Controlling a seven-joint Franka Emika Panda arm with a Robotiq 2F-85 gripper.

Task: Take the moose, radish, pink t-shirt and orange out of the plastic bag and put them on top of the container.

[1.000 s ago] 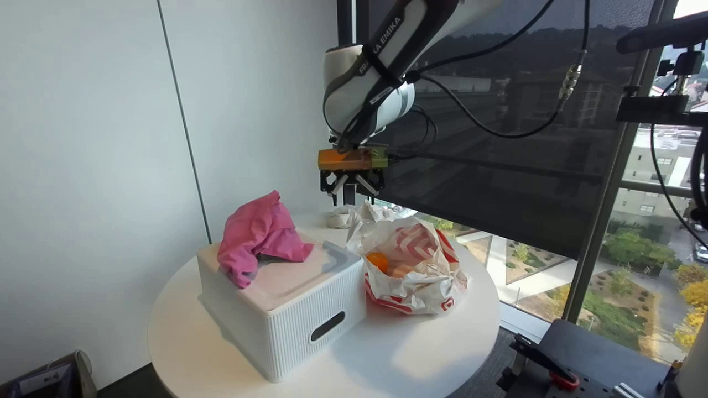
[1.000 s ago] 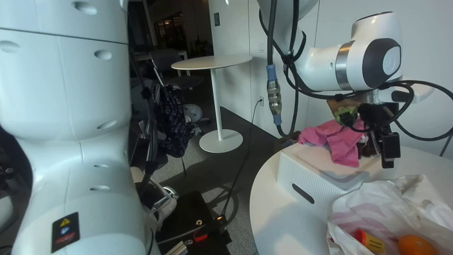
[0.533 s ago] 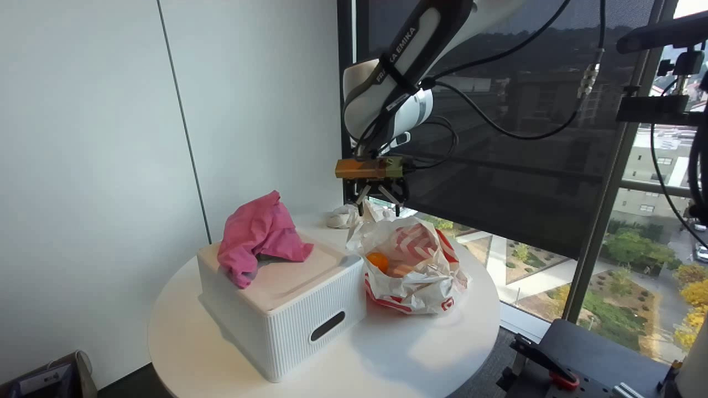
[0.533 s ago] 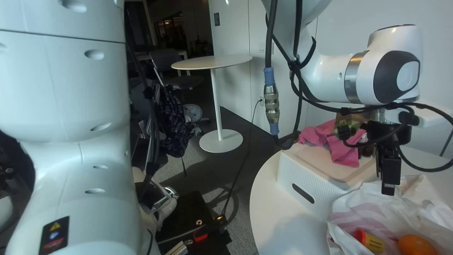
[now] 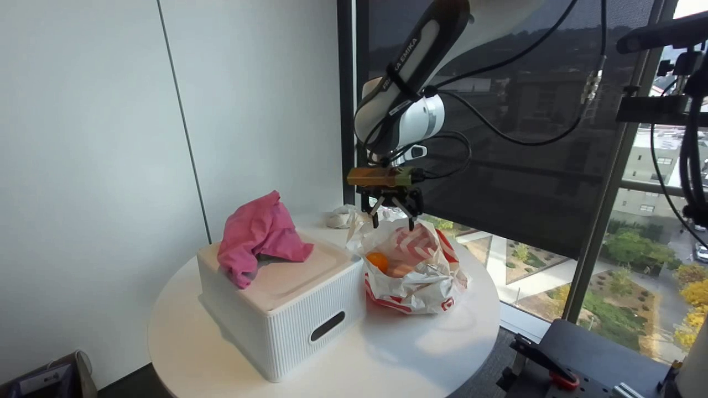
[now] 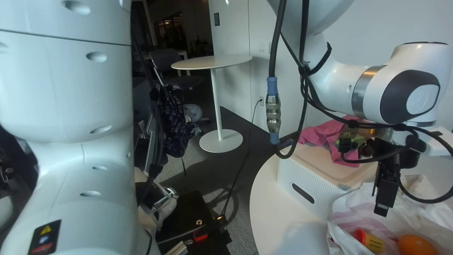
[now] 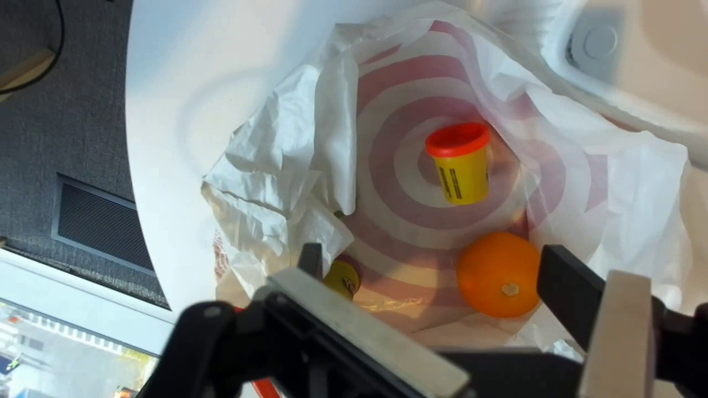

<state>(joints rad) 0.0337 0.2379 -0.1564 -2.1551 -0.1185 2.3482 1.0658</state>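
Black two-fingered gripper: fingers spread wide, over the mouth of a red-patterned white plastic bag. Inside the bag, wrist view: one round orange; one red-lidded yellow tub, apart from the orange; one small yellow round item, partly covered. Just beside the bag: one white ribbed rectangular container, crumpled pink cloth t-shirt on top. Beneath both: round white table.
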